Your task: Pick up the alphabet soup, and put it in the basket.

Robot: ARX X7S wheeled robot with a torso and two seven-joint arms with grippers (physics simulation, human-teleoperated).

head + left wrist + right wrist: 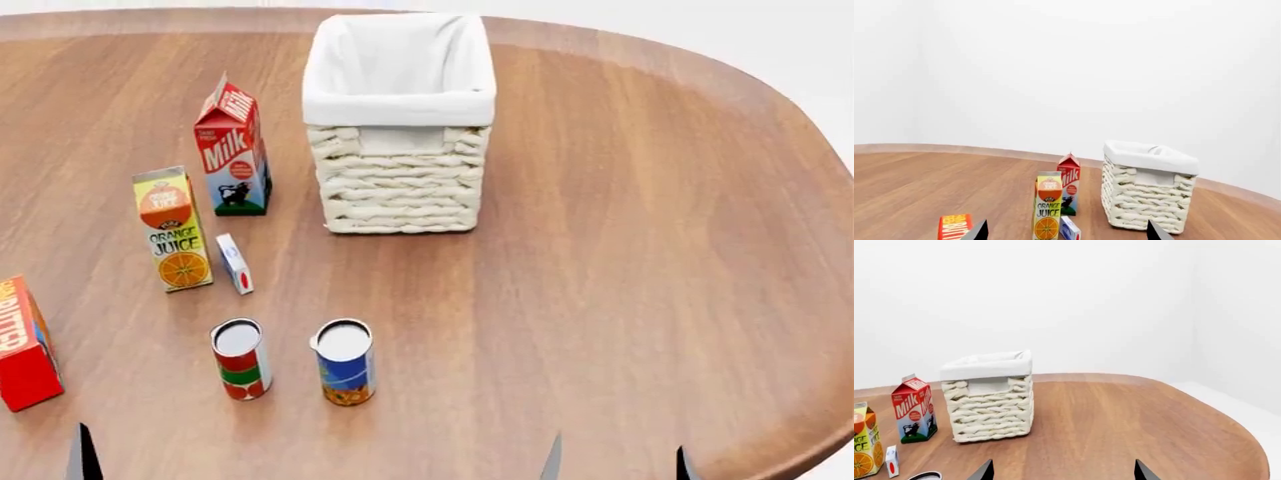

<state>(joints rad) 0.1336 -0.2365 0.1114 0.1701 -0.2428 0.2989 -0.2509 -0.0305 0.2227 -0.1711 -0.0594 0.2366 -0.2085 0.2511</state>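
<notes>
Both grippers, left [1066, 231] and right [1064, 470], are hovering spread and empty; ahead are standing two cans, including the alphabet soup [242, 358], and one basket [400, 170].

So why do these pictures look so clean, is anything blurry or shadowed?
Head view: even light, only faint soft shadows beside the basket and the cans, no glare on the table. Left wrist view: sharp throughout; the orange juice carton is legible. Right wrist view: equally crisp, against plain white walls.
</notes>
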